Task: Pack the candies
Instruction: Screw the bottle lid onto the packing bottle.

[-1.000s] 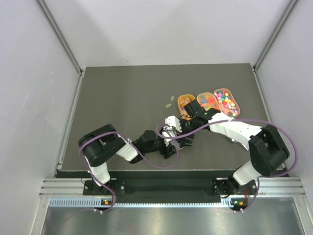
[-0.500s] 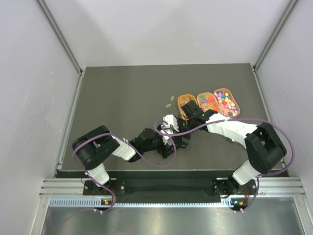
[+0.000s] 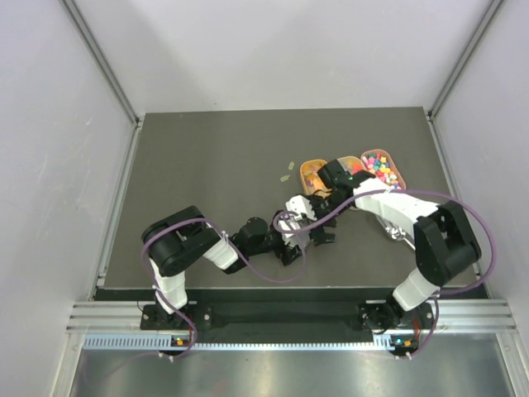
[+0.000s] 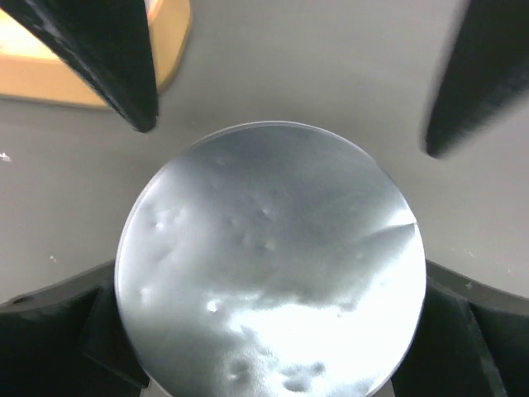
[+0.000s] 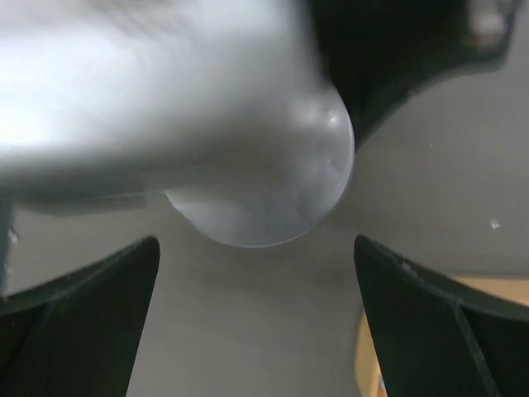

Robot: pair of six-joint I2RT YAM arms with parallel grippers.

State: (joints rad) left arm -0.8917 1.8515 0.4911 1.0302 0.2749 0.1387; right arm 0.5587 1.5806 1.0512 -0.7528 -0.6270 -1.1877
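Observation:
The candies (image 3: 382, 169) lie as bright pieces in three orange oval trays at the back right; two greenish pieces (image 3: 286, 176) lie loose on the mat beside them. A round clear dish with a silvery lid (image 4: 269, 265) rests on the mat between the spread fingers of my left gripper (image 4: 269, 285), which stands open around it. My right gripper (image 5: 256, 273) faces it from the other side, open and with only bare mat between its fingers; the dish (image 5: 273, 194) lies just beyond its tips. In the top view both grippers (image 3: 291, 241) (image 3: 319, 231) meet mid-table and hide the dish.
The nearest orange tray (image 3: 312, 174) sits just behind the grippers, and its corner (image 4: 169, 41) shows in the left wrist view. My right forearm (image 3: 387, 203) crosses over the middle tray (image 3: 354, 167). The dark mat (image 3: 207, 165) ends at metal rails on both sides.
Both grippers have opened wider. My right wrist has moved back toward the trays, and my left arm has shifted a little to the right.

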